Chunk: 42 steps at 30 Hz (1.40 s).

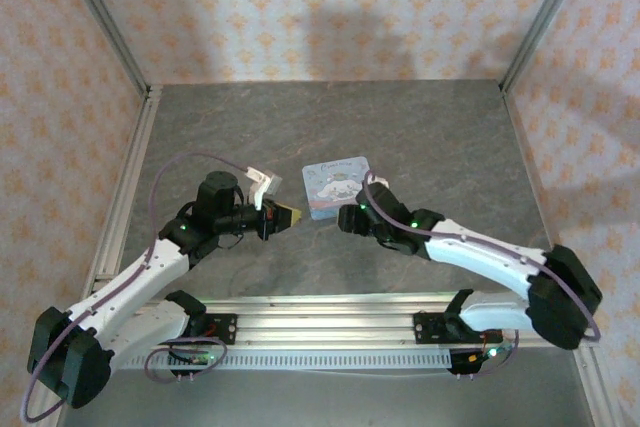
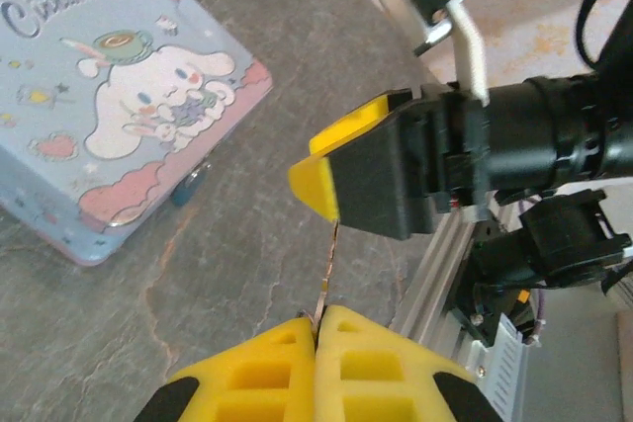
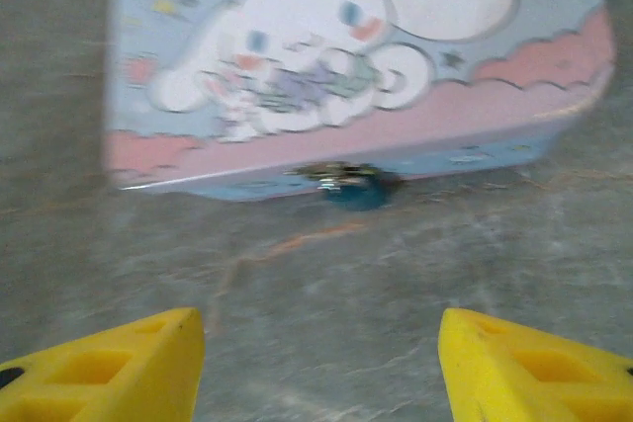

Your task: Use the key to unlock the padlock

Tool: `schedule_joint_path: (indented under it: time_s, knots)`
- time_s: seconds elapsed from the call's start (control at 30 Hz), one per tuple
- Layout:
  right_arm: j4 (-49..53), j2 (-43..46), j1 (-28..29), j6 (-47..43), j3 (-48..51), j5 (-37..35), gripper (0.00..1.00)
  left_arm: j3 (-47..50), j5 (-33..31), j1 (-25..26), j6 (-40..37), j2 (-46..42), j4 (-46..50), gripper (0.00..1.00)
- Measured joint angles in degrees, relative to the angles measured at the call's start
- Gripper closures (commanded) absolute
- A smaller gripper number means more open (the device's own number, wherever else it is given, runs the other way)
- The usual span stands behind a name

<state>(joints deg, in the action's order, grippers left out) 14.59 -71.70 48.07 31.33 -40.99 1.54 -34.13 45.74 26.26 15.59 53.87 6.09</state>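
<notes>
- Left gripper (image 2: 316, 319): jaws closed tight on the key (image 2: 329, 269). The grip is at one end, and the thin blade projects forward from between the yellow fingers (image 2: 269, 368). The pickup step reads as done.
- Key: held clear of the table (image 1: 420, 137), pointing across the gap towards the other arm. In the left wrist view its free end lies close to that arm's yellow tip, but contact cannot be confirmed. It is well apart from the padlock (image 3: 354, 188) and is not inserted.
- Tin (image 2: 119, 106): lies flat on the table between and just beyond the two grippers, lid up.
- Padlock: hangs at the clasp on the tin's near side wall, low against the table. It appears to be locked in place. The shackle is too blurred to confirm, and the keyhole is not visible.
- Right gripper (image 3: 318, 325): jaws wide apart and holding nothing, aimed squarely at the padlock from a short way off. It does not touch the tin or the padlock.
- Remaining, by judgement: steady the padlock or tin, align the blade with the keyhole, insert it, turn it and free the shackle. That is most of the task.
</notes>
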Motion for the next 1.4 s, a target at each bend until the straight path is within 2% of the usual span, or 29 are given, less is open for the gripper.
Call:
schedule_joint_path:
  time_s: [0.23, 0.6, 0.83, 1.03, 1.4]
  knots:
    - [-5.66, -9.44, 0.57, -0.74, 0.07, -6.69, 0.39, 0.7, -1.27, 0.0, -0.76, 0.04, 0.92, 1.0]
    - [-13.53, -21.09, 0.66, -5.07, -2.16, -6.38, 0.41, 0.85, -1.31, 0.0, -1.4, 0.28, 1.01, 1.0]
    - [-13.6, -24.17, 0.66, -6.12, -6.38, -6.29, 0.44, 0.87, -1.66, 0.0, -2.1, 0.28, 1.01, 1.0]
    - [-12.07, -25.46, 0.74, -6.32, -8.87, -7.67, 0.58, 0.87, -1.68, 0.0, -2.21, 0.28, 1.01, 1.0]
    - [-10.23, -29.0, 0.74, -6.54, -12.15, -8.24, 0.54, 0.87, -1.68, 0.0, -2.21, 0.28, 1.03, 1.0]
